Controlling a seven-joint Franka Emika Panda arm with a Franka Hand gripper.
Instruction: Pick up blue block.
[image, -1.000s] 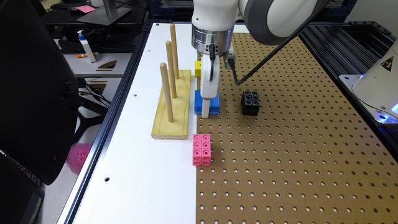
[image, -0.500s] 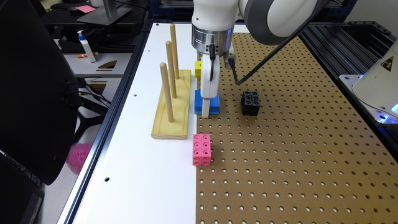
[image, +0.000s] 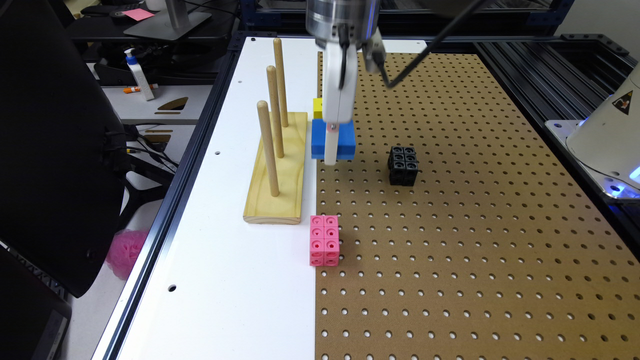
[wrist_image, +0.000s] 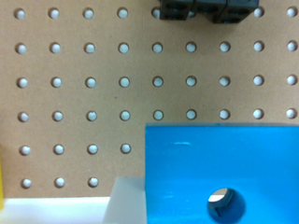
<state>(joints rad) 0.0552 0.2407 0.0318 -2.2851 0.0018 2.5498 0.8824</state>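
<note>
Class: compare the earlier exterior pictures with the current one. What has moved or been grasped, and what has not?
The hand has risen, lifting the blue block off the pegboard. The yellow cube, black block, pink block and wooden peg stand stayed put.

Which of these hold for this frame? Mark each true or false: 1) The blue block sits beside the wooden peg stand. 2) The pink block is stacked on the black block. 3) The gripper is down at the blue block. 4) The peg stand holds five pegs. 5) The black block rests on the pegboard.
1) True: the blue block sits just to the exterior view's right of the wooden peg stand.
2) False: the pink block and the black block stand apart, each on the surface.
3) True: the gripper is down at the blue block.
4) False: it holds three pegs.
5) True: it rests on the pegboard.
</note>
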